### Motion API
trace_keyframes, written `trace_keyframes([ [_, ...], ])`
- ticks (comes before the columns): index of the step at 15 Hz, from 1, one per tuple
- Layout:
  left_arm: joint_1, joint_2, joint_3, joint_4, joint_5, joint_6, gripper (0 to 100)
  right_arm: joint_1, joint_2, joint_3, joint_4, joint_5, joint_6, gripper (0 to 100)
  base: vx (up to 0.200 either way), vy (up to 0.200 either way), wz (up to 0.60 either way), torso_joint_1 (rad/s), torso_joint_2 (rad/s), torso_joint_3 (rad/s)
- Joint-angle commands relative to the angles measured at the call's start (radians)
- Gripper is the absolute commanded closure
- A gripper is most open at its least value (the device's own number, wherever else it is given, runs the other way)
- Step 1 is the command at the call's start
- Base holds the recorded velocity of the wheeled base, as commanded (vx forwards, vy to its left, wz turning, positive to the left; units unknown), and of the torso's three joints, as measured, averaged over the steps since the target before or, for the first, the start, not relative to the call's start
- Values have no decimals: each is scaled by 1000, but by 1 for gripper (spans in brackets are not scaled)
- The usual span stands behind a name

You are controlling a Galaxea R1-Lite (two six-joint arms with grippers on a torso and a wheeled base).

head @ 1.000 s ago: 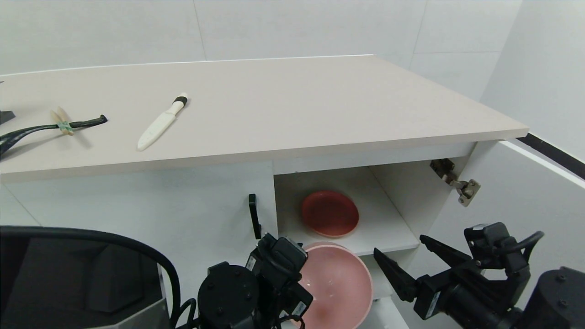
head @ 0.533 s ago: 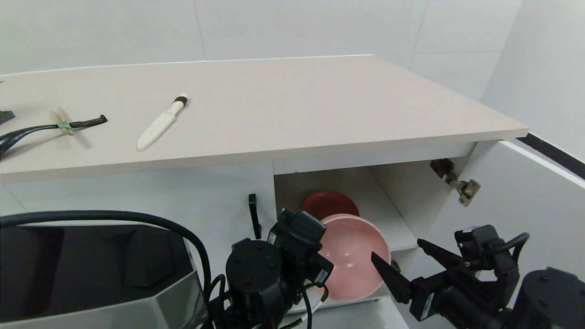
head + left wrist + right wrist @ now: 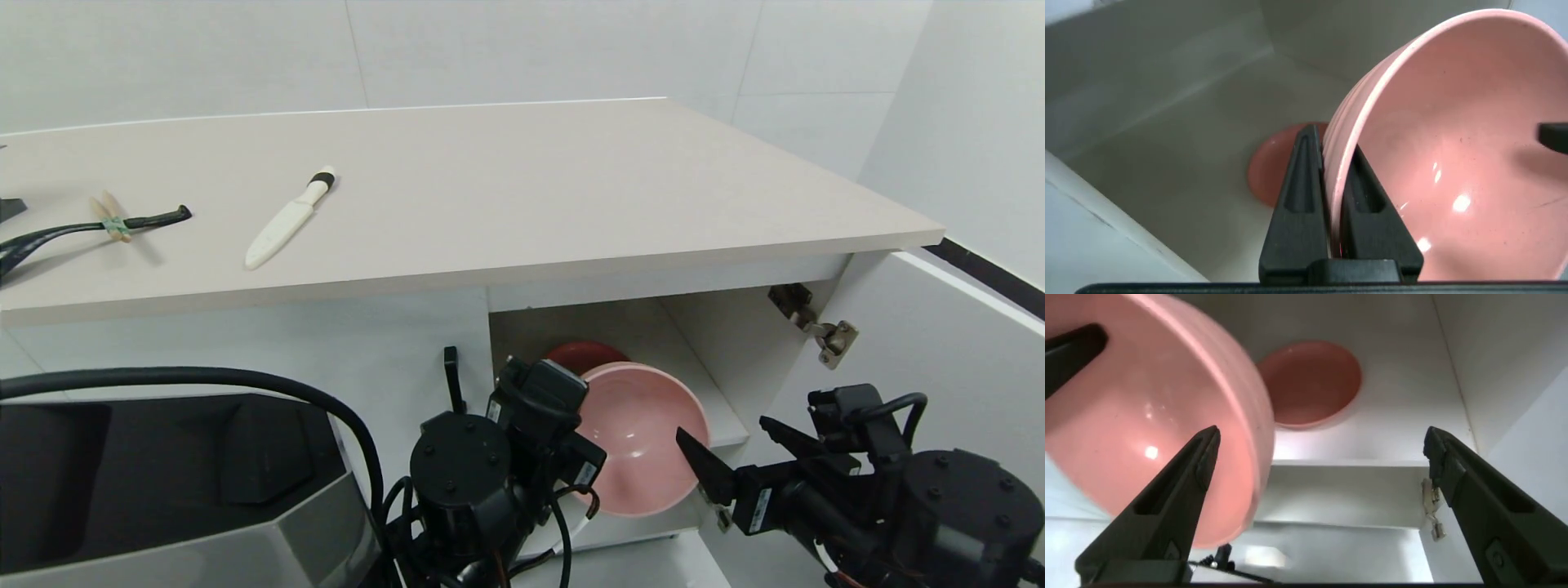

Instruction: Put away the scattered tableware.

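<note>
the pink bowl [image 3: 645, 441] is being clamped by its rim in the left claw [image 3: 1329, 151], one finger inside the wall and one outside. it is being held tilted, with its hollow turned toward the right claw [image 3: 722, 429]. the bowl is being held at the mouth of the open cabinet, over the front edge of the shelf [image 3: 722, 420].

beyond the left claw, farther back on the same shelf, a red plate [image 3: 1310, 380] is lying flat; in the head view its near part is being hidden by the bowl. whether bowl and plate are touching cannot be told.

the right claw is being held with its fingers wide apart and nothing between them, just beside the bowl on the side away from the left claw. one of its fingertips is being seen in front of the bowl's wall. outward of the right claw the cabinet door [image 3: 939, 343] is being shown swung open, with a metal hinge [image 3: 816, 327] above the claw.

on the left claw's outer side a black handle [image 3: 451, 380] is being shown on the shut door. above both claws, on the table [image 3: 531, 180], a white knife [image 3: 290, 216] is lying, and farther off a black utensil [image 3: 82, 229] is being crossed by pale sticks bound in green [image 3: 114, 219].
</note>
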Motion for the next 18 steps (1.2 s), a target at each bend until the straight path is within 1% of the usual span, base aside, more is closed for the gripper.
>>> trace_keyframes([
  [1, 0, -11, -15, -1, 0, 0, 100, -6, 13, -19, -1, 0, 4, 0, 0, 0, 0, 0, 0, 0],
  [3, -2, -8, -40, -1, 0, 0, 100, -8, 15, -40, -1, 0, 18, 0, 0, 0, 0, 0, 0, 0],
  [9, -2, -11, -55, -1, -2, 0, 100, -18, 19, -39, -1, 0, 26, 0, 0, 0, 0, 0, 0, 0],
  [10, -3, -10, -67, -1, -2, 0, 100, -18, 22, -40, -1, 0, 26, 100, 0, 0, 0, 0, 0, 0],
  [12, -8, -8, -81, -1, -5, 2, 100, -15, 22, -45, -1, 0, 32, 100, 0, 0, 0, 0, 0, 0],
  [14, -12, -5, -81, -1, -8, 8, 100, -12, 24, -43, -1, 0, 32, 100, 0, 0, 0, 0, 0, 0],
  [16, -15, -3, -69, -1, -23, 5, 100, -6, 24, -45, -1, 0, 32, 100, 0, 0, 0, 0, 0, 0],
  [17, -17, -7, -41, -1, -48, 3, 0, -6, 25, -43, -1, 0, 32, 100, 0, 0, 0, 0, 0, 0],
  [18, -25, -11, -28, -1, -63, 5, 0, -6, 32, -43, -1, 0, 32, 100, 0, 0, 0, 0, 0, 0],
])
